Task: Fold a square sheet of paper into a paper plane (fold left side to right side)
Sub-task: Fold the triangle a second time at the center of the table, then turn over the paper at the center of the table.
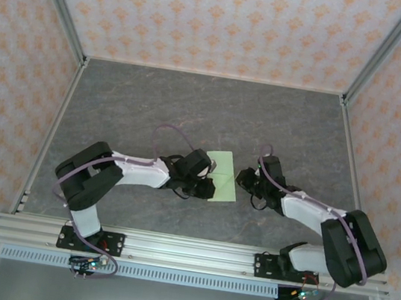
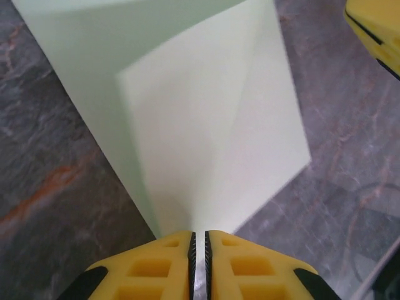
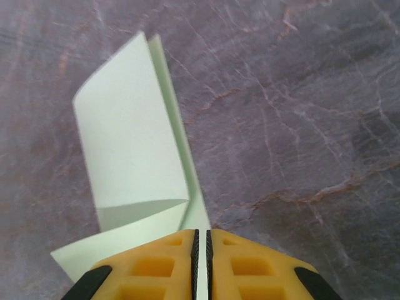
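Top external view: we record the square sheet of paper [image 1: 225, 176] lying on the grey marbled tabletop [image 1: 191, 111], nearer its near edge than its far edge and about midway between its left and right edges. The sheet is pale green and unmarked. It sits between the two arms. The left tool [image 1: 209, 180] overlaps the sheet's left border, and the right tool [image 1: 244, 178] stands at its right border.

Left wrist view: the paper spreads away from the yellow fingers [image 2: 165, 253], and its near part passes beneath their tips. A lighter panel lies over a wider one, and a slanting crease runs down to the line where the fingers meet. The fingers are drawn almost together, with a thin dark slit between them. We cannot tell whether they pinch the paper or merely rest at it.

Right wrist view: the sheet is doubled over. Its upper layer curves in a loose, rounded fold that is not pressed flat. A lower layer juts out to the left under the yellow fingers [image 3: 156, 256]. These fingers also stand nearly closed on a narrow slit, and we cannot tell whether any paper is held there.
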